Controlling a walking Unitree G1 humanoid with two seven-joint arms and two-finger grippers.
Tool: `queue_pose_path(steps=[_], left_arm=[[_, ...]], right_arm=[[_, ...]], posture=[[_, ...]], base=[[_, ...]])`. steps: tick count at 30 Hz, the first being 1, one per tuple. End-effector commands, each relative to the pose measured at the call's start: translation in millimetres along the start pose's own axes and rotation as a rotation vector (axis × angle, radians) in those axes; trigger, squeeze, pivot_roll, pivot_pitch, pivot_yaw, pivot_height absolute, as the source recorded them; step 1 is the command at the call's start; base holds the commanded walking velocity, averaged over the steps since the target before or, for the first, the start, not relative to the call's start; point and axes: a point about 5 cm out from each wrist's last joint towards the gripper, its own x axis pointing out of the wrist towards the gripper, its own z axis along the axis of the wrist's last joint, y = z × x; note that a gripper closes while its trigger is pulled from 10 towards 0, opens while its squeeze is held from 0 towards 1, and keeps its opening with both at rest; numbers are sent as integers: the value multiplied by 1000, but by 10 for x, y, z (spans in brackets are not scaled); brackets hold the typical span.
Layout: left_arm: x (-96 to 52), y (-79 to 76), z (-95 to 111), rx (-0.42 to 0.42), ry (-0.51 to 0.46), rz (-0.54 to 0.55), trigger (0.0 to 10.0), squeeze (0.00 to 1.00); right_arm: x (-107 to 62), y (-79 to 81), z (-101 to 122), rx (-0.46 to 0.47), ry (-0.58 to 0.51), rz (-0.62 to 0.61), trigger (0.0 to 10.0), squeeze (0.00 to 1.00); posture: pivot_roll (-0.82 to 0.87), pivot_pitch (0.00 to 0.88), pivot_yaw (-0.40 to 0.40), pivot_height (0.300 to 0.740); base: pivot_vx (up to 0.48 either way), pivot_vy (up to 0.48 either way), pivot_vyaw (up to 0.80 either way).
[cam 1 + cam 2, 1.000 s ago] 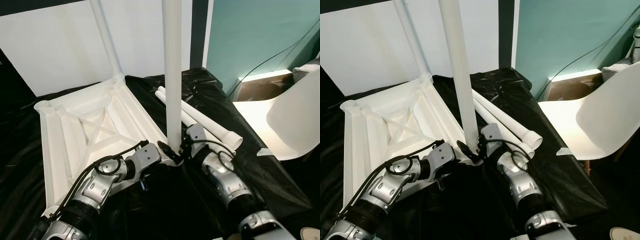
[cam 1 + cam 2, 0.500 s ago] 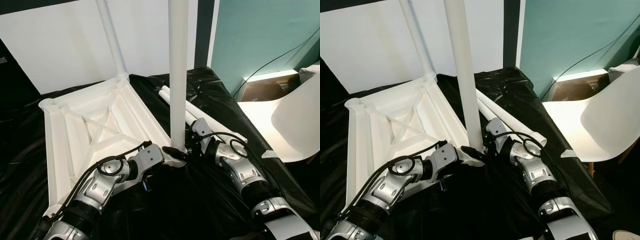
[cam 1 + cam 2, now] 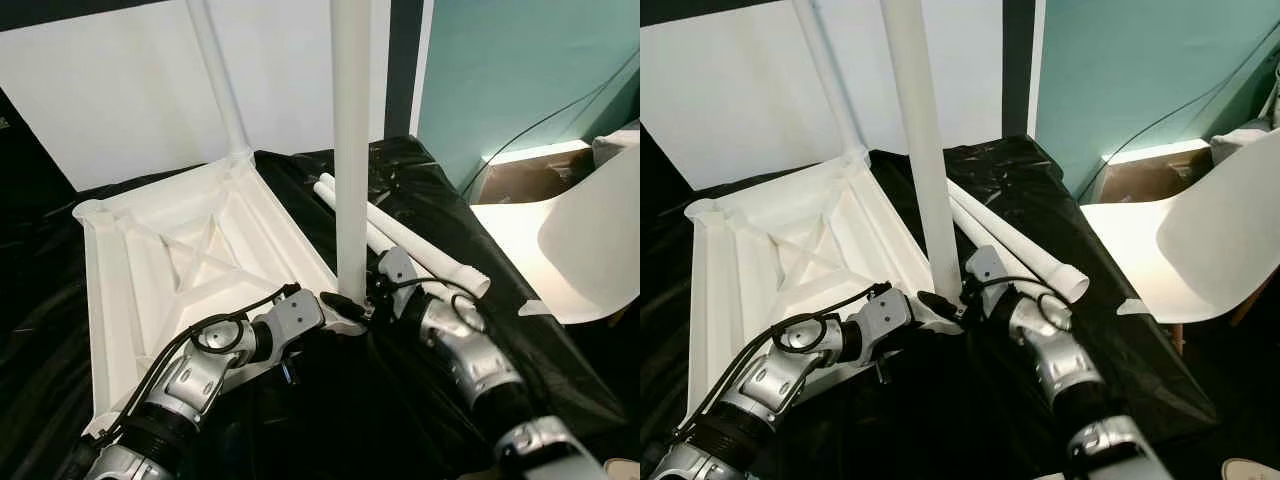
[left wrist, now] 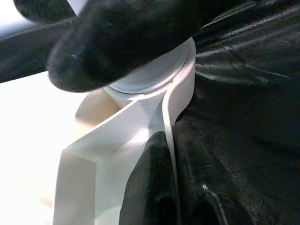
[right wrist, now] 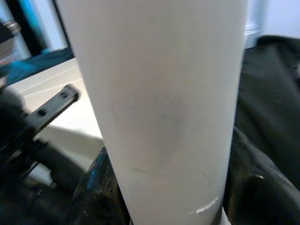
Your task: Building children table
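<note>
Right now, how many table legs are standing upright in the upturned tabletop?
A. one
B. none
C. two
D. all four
C: one leg stands in the tabletop's near corner, with the right tool closed around its base and the left tool pinching the rim there; a second leg stands in the far corner, and the spare legs lie on the black cover.

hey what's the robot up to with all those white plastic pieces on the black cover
It is putting together a small table. The tabletop lies upside down on the black cover. One leg already stands at the far corner. The right tool grips the base of a second upright leg at the near corner socket, while the left tool pinches the tabletop's rim beside that socket to steady it. Two spare legs lie on the cover, next to a white chair.
</note>
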Motion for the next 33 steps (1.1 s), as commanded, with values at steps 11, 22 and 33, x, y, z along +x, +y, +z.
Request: queue_pose_path(steps=[11,22,33], left_arm=[[96,-406,-478,-168,134,-179,10000,0],[43,-413,-486,-167,141,-178,10000,0],[45,-495,-514,-182,143,-187,10000,0]], right_arm=[[-116,-121,-57,71,-29,-332,0,0],[-70,-63,49,-4,-32,-192,10000,1000],[-145,-55,124,-85,-5,-14,10000,0]], posture=[[115,0,29,740],[120,0,46,740],[118,0,51,740]], base=[[0,0,0],[0,0,0],[0,0,0]])
